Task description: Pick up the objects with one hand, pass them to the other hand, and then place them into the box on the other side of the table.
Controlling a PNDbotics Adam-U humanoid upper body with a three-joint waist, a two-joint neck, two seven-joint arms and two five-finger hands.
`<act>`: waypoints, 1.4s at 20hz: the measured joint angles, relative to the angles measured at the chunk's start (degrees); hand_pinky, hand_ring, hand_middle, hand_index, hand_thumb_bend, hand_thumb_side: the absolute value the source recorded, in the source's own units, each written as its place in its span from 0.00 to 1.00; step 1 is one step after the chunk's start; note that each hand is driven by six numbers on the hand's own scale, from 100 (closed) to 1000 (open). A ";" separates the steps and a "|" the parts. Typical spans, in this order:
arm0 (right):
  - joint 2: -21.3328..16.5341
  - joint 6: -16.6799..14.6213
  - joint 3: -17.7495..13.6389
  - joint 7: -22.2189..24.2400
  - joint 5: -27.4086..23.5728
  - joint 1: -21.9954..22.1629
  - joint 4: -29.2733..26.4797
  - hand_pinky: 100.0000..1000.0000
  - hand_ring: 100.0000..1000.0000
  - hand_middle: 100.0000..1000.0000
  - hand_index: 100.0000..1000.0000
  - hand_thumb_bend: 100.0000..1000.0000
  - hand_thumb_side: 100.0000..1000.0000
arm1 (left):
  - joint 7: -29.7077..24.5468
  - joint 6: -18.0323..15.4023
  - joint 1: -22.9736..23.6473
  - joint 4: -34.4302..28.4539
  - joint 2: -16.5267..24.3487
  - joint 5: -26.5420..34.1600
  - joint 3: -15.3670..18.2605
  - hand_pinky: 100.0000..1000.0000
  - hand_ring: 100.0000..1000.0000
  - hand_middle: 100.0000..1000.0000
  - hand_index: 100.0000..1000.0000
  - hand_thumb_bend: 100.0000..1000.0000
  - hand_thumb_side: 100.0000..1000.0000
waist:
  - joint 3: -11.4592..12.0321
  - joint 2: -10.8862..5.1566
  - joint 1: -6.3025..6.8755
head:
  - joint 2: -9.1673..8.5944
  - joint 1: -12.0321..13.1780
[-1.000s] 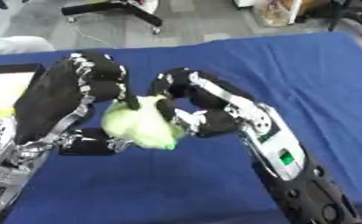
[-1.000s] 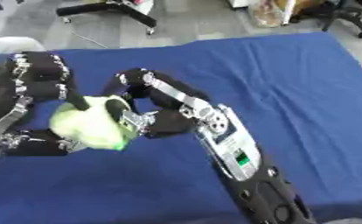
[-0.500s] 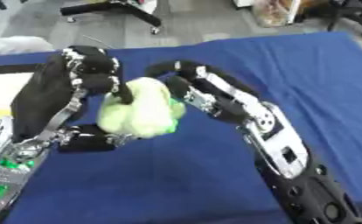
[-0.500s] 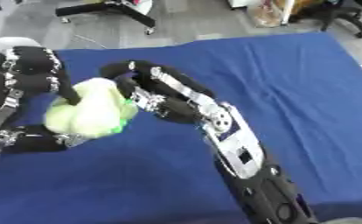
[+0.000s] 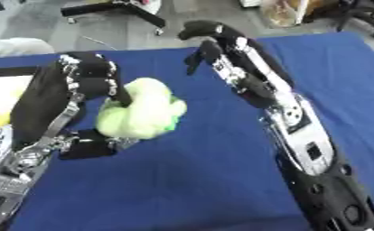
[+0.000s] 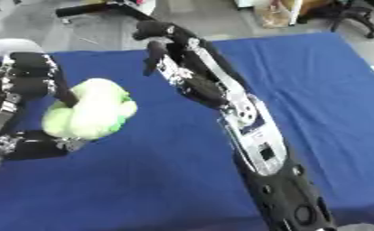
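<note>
Left hand (image 5: 63,97) curled round a pale yellow-green soft object (image 5: 140,114), held above the blue table (image 5: 182,180) w/ fingers over its top and thumb under it. Right hand (image 5: 210,43) is apart from the object, up and to its right, fingers relaxed, holding nothing. Right forearm (image 5: 301,135) runs diagonally across the right half of the table. A white-and-yellow box (image 5: 0,97) sits at the left edge, partly hidden behind the left hand. Black chair base (image 5: 115,6) on floor beyond the table.
</note>
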 measured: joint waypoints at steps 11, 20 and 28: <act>-1.34 -0.21 -1.36 -8.18 4.74 1.52 -0.62 0.64 0.41 0.66 0.81 0.00 0.60 | 7.65 7.98 2.35 5.10 3.76 -2.04 10.68 0.33 0.23 0.23 0.37 0.53 0.00 | -0.29 -0.04 1.21 | -1.70 14.63; -1.67 -1.08 -0.24 -6.37 5.71 2.08 -0.52 0.64 0.40 0.65 0.81 0.00 0.61 | 3.03 16.35 1.30 17.52 12.57 -6.52 21.84 0.35 0.25 0.24 0.39 0.67 0.00 | -0.89 -0.17 2.04 | -4.04 18.44; -1.84 -1.56 0.41 -4.22 5.71 2.51 -0.02 0.63 0.39 0.64 0.81 0.00 0.63 | -4.78 24.40 -2.18 30.46 15.94 -13.66 24.80 0.40 0.29 0.27 0.42 0.74 0.00 | -1.65 -0.19 2.10 | -4.40 19.11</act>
